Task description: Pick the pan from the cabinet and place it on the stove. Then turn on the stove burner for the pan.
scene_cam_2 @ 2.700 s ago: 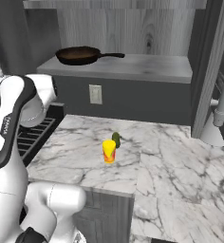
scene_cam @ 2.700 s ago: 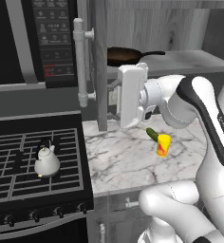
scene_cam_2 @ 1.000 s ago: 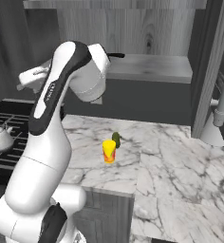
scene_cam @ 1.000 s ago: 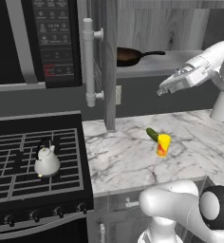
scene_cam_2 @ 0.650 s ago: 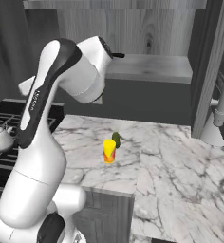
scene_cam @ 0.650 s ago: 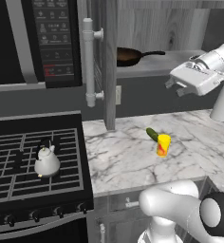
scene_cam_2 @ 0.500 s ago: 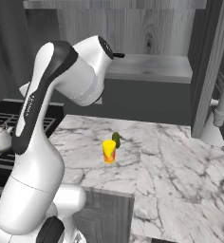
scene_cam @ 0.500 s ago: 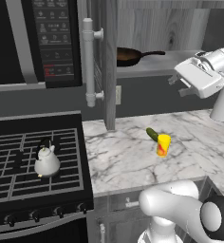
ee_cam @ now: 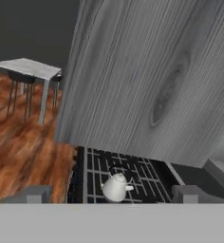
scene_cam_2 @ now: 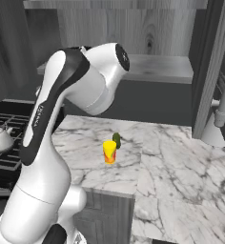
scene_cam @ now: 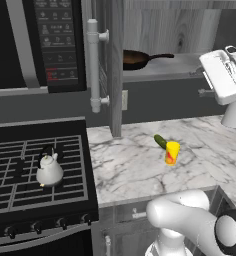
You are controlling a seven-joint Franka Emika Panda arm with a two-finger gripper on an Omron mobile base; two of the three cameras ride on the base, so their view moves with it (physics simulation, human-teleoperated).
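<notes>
hand (ee_cam: 114, 194): released, jaws spread wide, grasping nothing | pan (scene_cam: 136, 58): on the shelf of the open cabinet (scene_cam: 115, 65), handle pointing right | stove (scene_cam: 20, 165): left of the marble table (scene_cam: 140, 170), white kettle (scene_cam: 49, 169) on its grates | yellow cup (scene_cam: 172, 152): on table

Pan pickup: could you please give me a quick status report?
Gripper open, holding nothing. Pan on the cabinet shelf, untouched. Kettle sits on the stove grates.
</notes>
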